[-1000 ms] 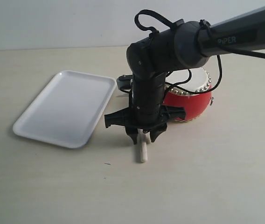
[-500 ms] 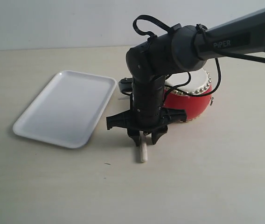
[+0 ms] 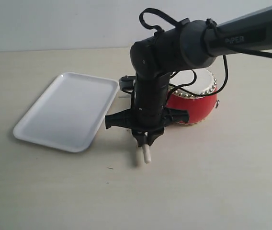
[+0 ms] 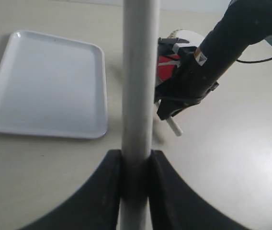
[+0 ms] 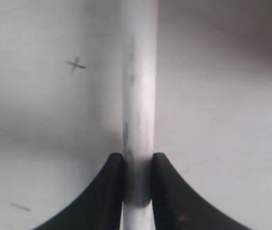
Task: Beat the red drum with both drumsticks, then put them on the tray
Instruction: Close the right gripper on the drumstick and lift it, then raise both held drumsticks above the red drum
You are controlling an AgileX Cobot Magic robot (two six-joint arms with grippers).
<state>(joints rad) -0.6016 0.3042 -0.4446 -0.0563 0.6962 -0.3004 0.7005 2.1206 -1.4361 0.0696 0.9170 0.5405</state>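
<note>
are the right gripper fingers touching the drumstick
Touching. The right wrist view shows both fingers pressed against the drumstick, no gap on either side.

Exterior camera overlooks the tabletop [image 3: 232,191]; left wrist camera, high, shares the tray [image 3: 66,110] beyond its fingers [image 4: 102,191]; right wrist camera hugs the tabletop.

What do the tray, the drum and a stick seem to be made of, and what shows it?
Tray: probably plastic, smooth glossy white, moulded rim. Drum: glossy red body, perhaps lacquered wood; skin-like cream top. Stick: pale matt, likely wood, faintly scuffed.
</note>
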